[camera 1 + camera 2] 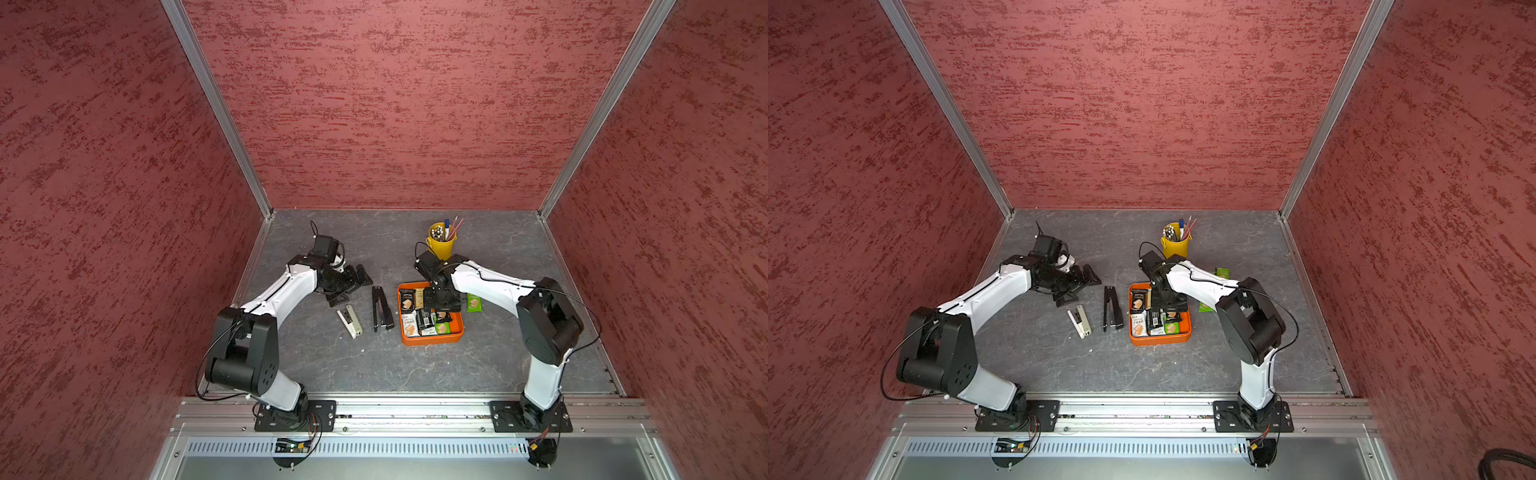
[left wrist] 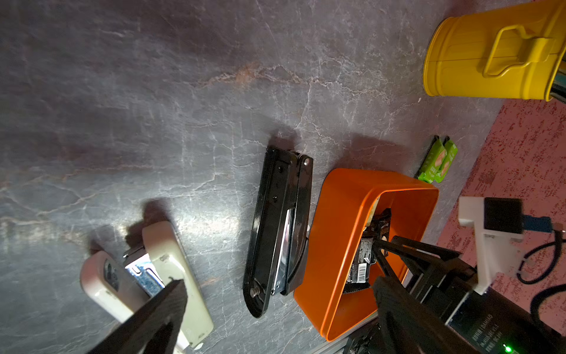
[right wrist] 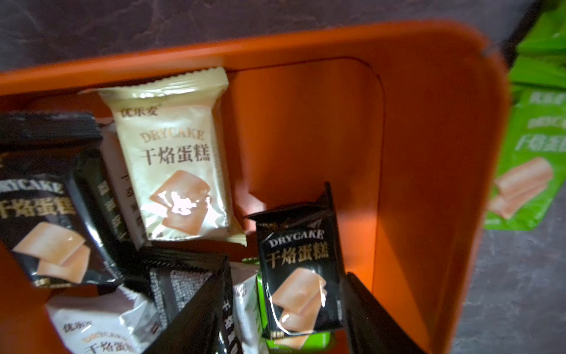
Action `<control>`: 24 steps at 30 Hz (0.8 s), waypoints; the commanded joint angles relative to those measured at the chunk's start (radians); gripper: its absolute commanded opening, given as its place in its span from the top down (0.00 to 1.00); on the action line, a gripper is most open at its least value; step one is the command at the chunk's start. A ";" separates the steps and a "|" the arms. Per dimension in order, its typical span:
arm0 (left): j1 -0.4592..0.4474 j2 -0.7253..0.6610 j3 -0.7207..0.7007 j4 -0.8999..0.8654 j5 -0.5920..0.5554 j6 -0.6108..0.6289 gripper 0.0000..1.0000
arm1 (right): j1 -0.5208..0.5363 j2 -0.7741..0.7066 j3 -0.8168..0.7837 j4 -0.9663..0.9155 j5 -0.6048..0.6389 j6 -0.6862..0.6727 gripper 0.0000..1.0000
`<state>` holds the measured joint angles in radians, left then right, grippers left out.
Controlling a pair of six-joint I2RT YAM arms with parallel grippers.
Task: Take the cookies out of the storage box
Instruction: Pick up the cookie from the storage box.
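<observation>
The orange storage box (image 1: 432, 338) (image 1: 1158, 338) (image 3: 428, 153) sits right of centre with several cookies in it: a cream packet (image 3: 177, 153), a black packet (image 3: 46, 214) and white and green ones underneath. My right gripper (image 1: 442, 305) (image 1: 1167, 307) (image 3: 286, 269) reaches down into the box. It is open, with its fingers on either side of a tilted black packet (image 3: 300, 266) and a gap at one side. Green packets (image 1: 473, 302) (image 3: 533, 153) lie on the table just outside the box's right wall. My left gripper (image 1: 351, 286) (image 2: 280, 294) hangs wide open and holds nothing, left of the box.
A black stapler (image 1: 381, 309) (image 2: 281, 226) lies right beside the box's left wall, and a beige stapler (image 1: 350, 322) (image 2: 162, 275) further left. A yellow pen bucket (image 1: 441, 241) (image 2: 490, 52) stands behind the box, close to my right wrist.
</observation>
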<state>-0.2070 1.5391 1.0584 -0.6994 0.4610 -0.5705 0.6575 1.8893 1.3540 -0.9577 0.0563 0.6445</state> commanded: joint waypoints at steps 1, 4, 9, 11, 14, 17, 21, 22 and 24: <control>-0.002 0.004 0.026 -0.015 -0.019 0.008 0.00 | -0.015 0.022 0.004 0.020 0.001 -0.024 0.36; -0.002 0.005 0.028 -0.019 -0.023 0.009 0.00 | -0.021 0.034 0.003 0.025 -0.007 -0.030 0.37; -0.002 0.007 0.036 -0.024 -0.029 0.011 0.00 | -0.031 0.042 -0.008 0.041 -0.021 -0.035 0.41; -0.002 0.008 0.039 -0.026 -0.030 0.011 0.00 | -0.033 0.045 -0.012 0.045 -0.024 -0.036 0.41; -0.002 0.012 0.040 -0.026 -0.030 0.011 0.00 | -0.037 0.047 -0.013 0.043 -0.013 -0.037 0.42; -0.003 0.014 0.041 -0.026 -0.030 0.009 0.00 | -0.036 0.048 -0.013 0.041 0.004 -0.039 0.46; -0.002 0.014 0.040 -0.028 -0.030 0.008 0.00 | -0.037 0.056 -0.010 0.036 0.019 -0.045 0.58; -0.002 0.013 0.039 -0.028 -0.032 0.008 0.00 | -0.036 0.057 -0.009 0.034 0.020 -0.046 0.60; -0.002 0.010 0.033 -0.025 -0.032 0.005 0.00 | -0.037 0.057 -0.009 0.031 0.024 -0.048 0.63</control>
<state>-0.2070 1.5394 1.0756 -0.7189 0.4393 -0.5705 0.6243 1.9285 1.3518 -0.9291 0.0555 0.6018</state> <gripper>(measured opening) 0.997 0.377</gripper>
